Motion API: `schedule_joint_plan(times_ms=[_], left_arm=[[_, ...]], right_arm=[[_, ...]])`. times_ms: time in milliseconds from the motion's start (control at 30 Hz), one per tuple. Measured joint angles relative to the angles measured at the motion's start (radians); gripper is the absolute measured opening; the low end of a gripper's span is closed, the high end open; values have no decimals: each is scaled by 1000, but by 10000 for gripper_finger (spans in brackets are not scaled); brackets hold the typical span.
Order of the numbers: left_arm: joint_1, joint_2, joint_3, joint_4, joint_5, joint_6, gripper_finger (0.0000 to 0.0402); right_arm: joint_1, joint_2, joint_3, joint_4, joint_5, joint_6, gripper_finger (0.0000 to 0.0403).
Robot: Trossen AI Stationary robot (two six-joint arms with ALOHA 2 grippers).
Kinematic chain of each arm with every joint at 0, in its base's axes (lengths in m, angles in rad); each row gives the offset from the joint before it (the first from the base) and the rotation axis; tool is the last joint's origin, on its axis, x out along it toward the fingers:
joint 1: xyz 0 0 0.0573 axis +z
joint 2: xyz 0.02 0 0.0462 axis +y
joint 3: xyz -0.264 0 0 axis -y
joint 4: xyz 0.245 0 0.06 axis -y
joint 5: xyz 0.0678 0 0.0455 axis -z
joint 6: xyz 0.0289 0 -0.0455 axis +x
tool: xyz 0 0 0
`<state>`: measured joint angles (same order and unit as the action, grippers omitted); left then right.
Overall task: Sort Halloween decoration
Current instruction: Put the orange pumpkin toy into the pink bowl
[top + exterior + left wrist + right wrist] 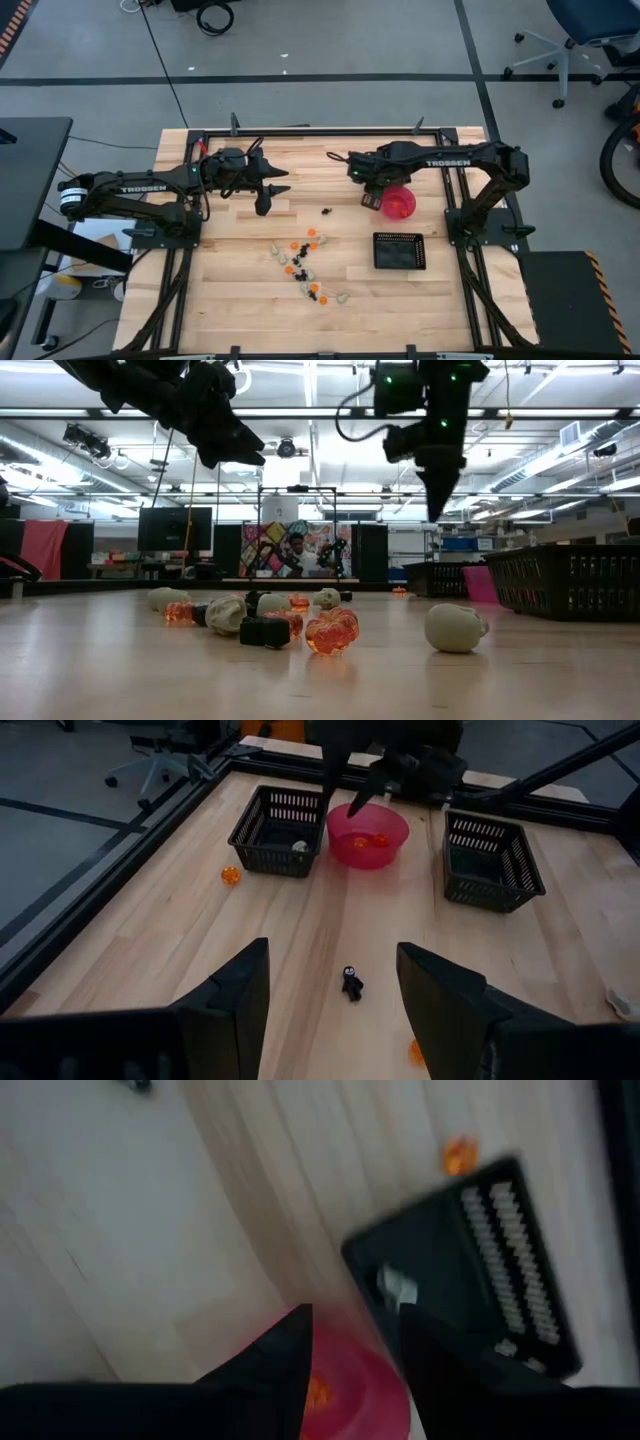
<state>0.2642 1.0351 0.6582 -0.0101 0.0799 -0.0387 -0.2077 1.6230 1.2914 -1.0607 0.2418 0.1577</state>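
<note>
tiny orange/black/cream Halloween trinkets: strip runs 11-to-5 o'clock | right gripper: spread, empty, over round pink-red plastic bowl | left gripper: spread, empty

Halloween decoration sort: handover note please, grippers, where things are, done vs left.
Left gripper: open, empty, raised well to the left of a lone black trinket mid-table.
Right gripper: over the pink bowl, fingers apart, nothing seen between them.
Done: orange pieces lie in the bowl; one pale piece is in the mesh tray beside it. The other tray looks empty in the left wrist view.
Left: the main scatter of orange, black and cream trinkets on the table's near side, plus a stray orange one beside the first tray.
</note>
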Motion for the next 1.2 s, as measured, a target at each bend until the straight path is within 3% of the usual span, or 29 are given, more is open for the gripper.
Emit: schedule_joint_plan(times_ms=[367,633,933,1200], left_arm=[[0,0,0,15,0,-3,192],[0,0,0,14,0,-3,192],[0,0,0,13,0,-2,192],[0,0,0,19,0,2,192]], right_arm=[[15,233,175,96,16,-169,154],[-60,374,345,102,31,-314,154],[-202,427,355,118,-9,-341,154],[-253,505,356,115,-27,-468,158]])
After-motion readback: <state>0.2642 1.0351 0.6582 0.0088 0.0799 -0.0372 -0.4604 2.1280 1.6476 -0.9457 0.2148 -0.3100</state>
